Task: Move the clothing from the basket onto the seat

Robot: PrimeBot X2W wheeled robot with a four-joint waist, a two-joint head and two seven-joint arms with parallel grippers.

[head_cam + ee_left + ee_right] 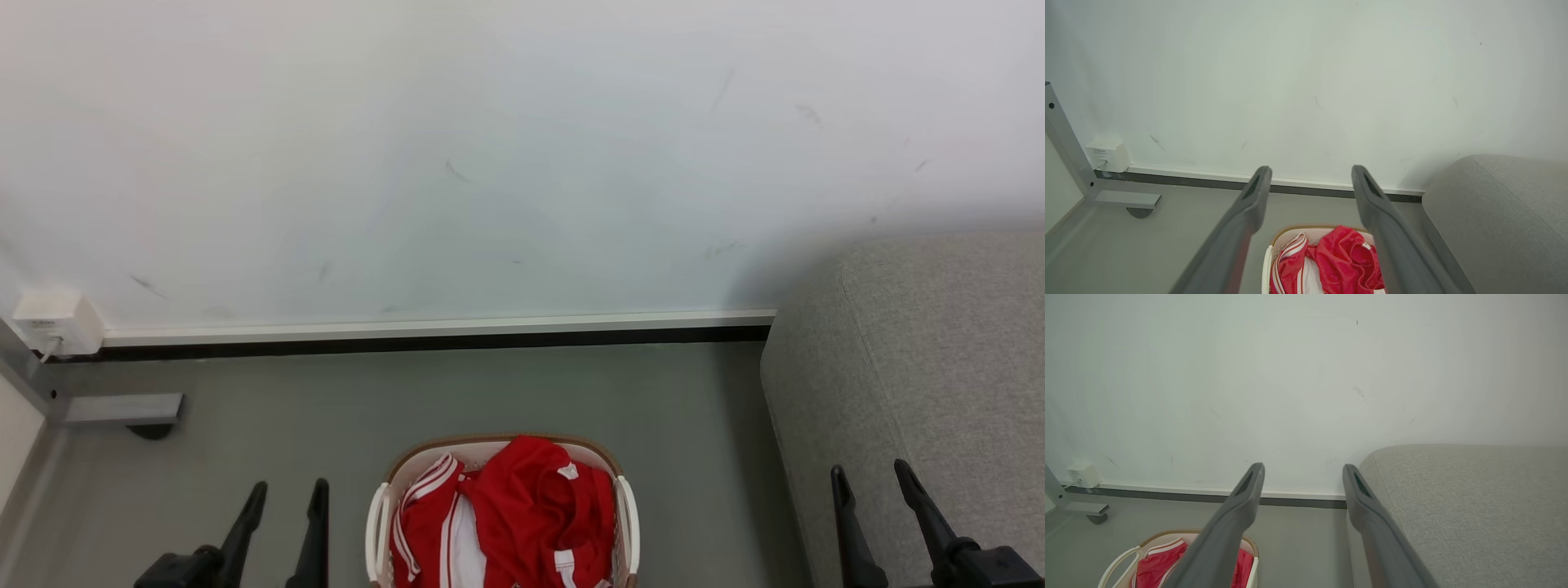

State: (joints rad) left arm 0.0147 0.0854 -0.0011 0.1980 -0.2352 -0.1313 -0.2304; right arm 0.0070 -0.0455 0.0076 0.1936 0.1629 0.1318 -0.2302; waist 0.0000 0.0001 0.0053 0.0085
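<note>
The basket (482, 449) and the red clothing (531, 498) in it are cut off below. The left gripper (290, 486) and the right gripper (869, 467) stand wide open, empty.

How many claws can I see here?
2: the left claw hangs open left of the basket; the right claw hangs open by the sofa.

Wall (490, 163): white, faint scuffs, spans 12 o'clock. Skirting (441, 328): white over a dark strip along the wall's foot. Floor (490, 392): grey. At 9 o'clock, small white box (57, 321) with cable at the skirting's end; grey metal foot (122, 408) just below.
</note>
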